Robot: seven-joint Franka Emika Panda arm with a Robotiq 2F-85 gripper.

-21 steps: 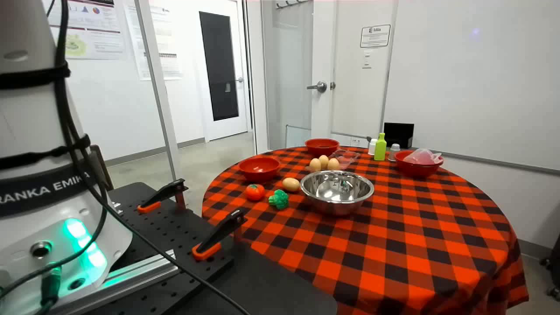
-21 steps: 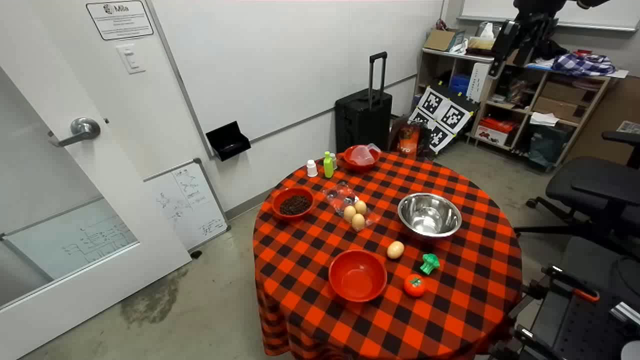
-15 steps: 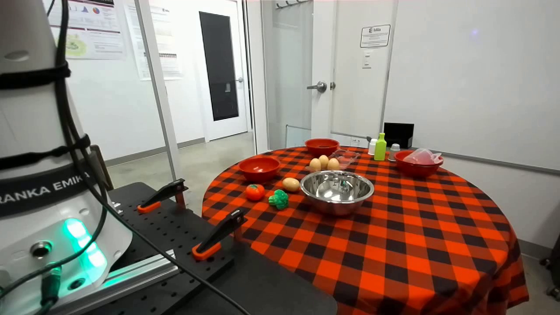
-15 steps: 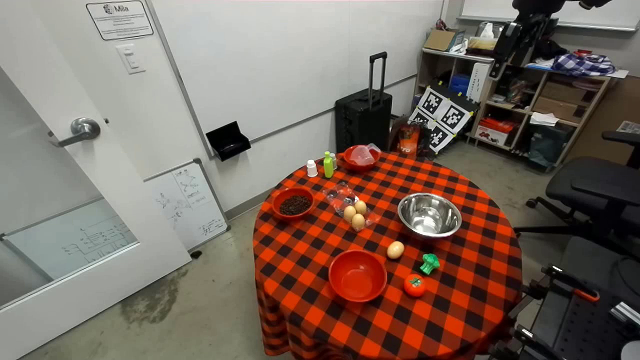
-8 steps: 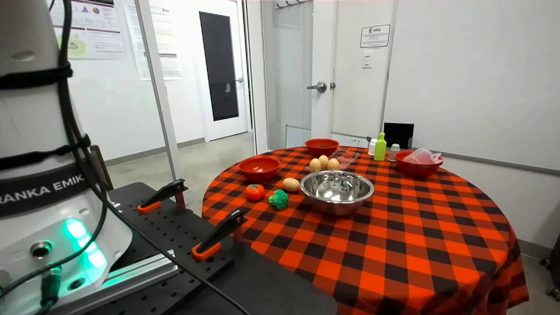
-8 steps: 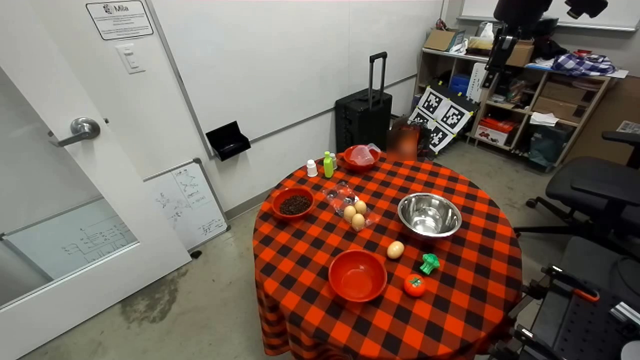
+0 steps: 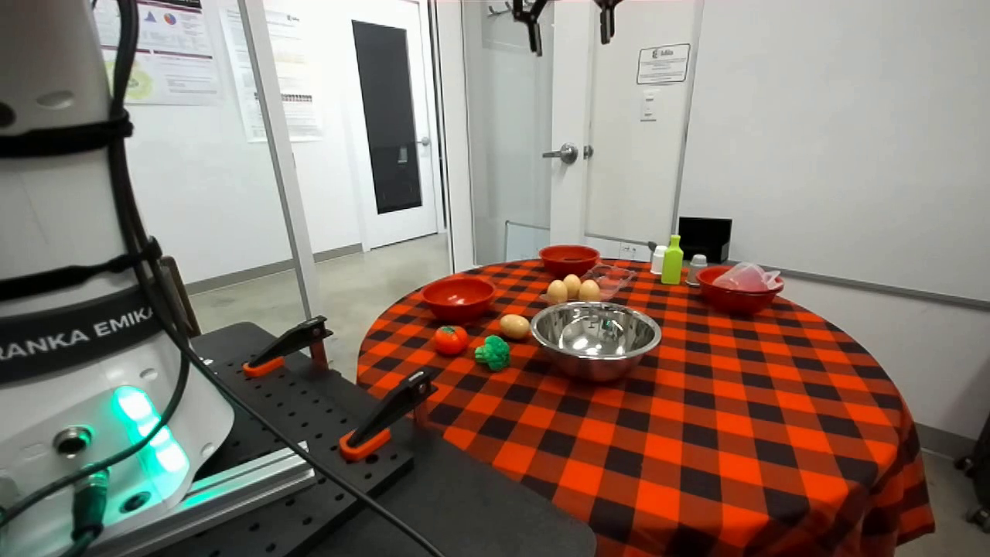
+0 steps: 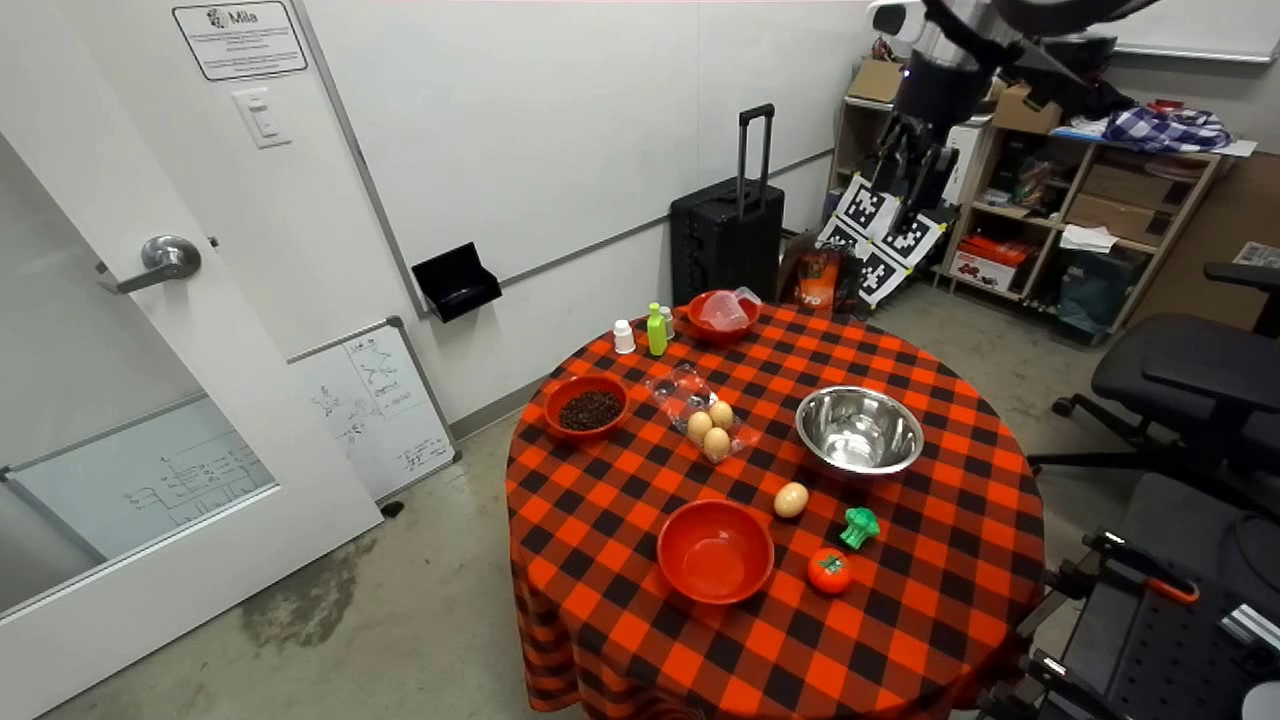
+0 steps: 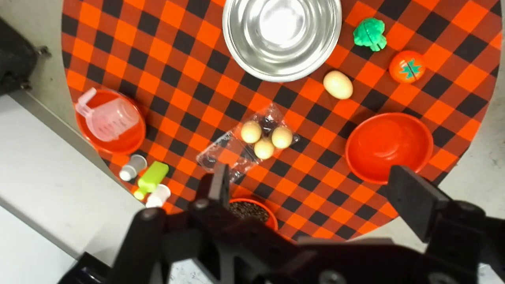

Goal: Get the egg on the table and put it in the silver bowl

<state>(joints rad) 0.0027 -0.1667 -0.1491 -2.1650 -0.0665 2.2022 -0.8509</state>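
Red-and-black checked tablecloth (image 7: pixel 742 433) lay below the gripper (image 7: pixel 571 45), which hung high above it, fingers (image 9: pixel 412 197) spread wide and pinching nothing. The egg (image 9: pixel 338 85) lay loose on its side on the tablecloth, just beside the silver bowl (image 9: pixel 282 43) but apart from it, with the green broccoli (image 9: pixel 370 34), the tomato (image 9: pixel 407 67) and a red bowl (image 9: pixel 388 146) near it. By my judgement the task was at the approach, with grasp and carry undone. A smooth, rounded shell would probably roll at a lopsided touch, so if 1 finger met it before its partner, the egg could skid against the silver bowl or off toward the red bowl. Coming down off-centre, a fingertip might strike the metal rim and shove the bowl instead, or nudge the broccoli. Another hazard was choosing wrongly: 3 more eggs (image 9: pixel 264 149) sat in a see-through carton (image 9: pixel 229 154), nearer the gap between the fingers in the wrist view than the loose egg was. Too hard a squeeze might crack the egg, if real, which I could not tell; too high a release might bounce it out.
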